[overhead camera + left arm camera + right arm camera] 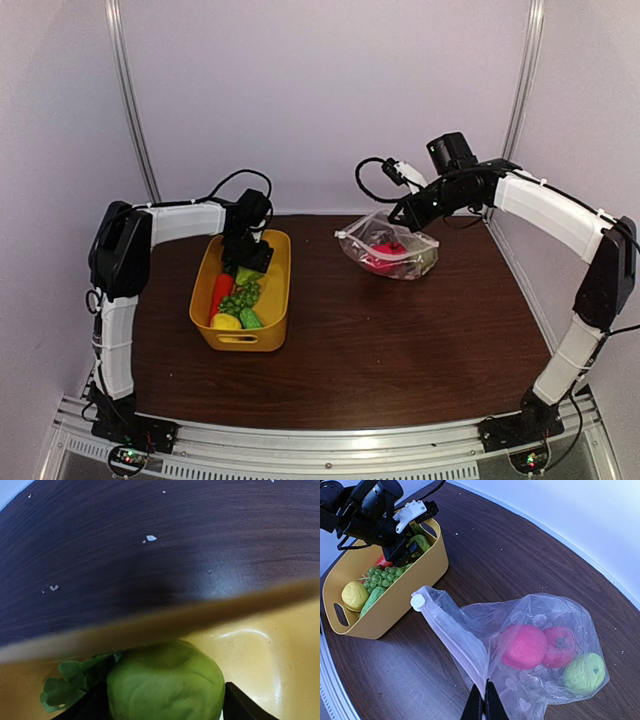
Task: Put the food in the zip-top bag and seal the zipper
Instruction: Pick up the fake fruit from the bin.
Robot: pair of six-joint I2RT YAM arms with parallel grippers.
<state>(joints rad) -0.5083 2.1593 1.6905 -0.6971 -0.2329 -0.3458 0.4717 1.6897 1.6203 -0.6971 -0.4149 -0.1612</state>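
Observation:
My left gripper point(248, 258) reaches down into the far end of the yellow basket point(240, 343). Its fingers are closing on both sides of a round green fruit point(165, 680), not yet shut on it. More food lies in the basket: an orange carrot point(221, 295), green grapes point(382, 575), a yellow lemon point(355, 595) and a cucumber point(372, 600). The clear zip-top bag point(545, 615) sits at the back right and holds a pink-red apple point(522, 646), a red fruit point(560, 645) and a green apple point(585, 672). My right gripper point(484, 702) is shut on the zipper point(455, 640) strip, holding the mouth up.
A white slider point(417, 601) sits at the zipper's far end, close to the basket wall point(400, 600). Dark wooden tabletop point(400, 340) stretches between basket and bag. Pale walls close in on the back and both sides.

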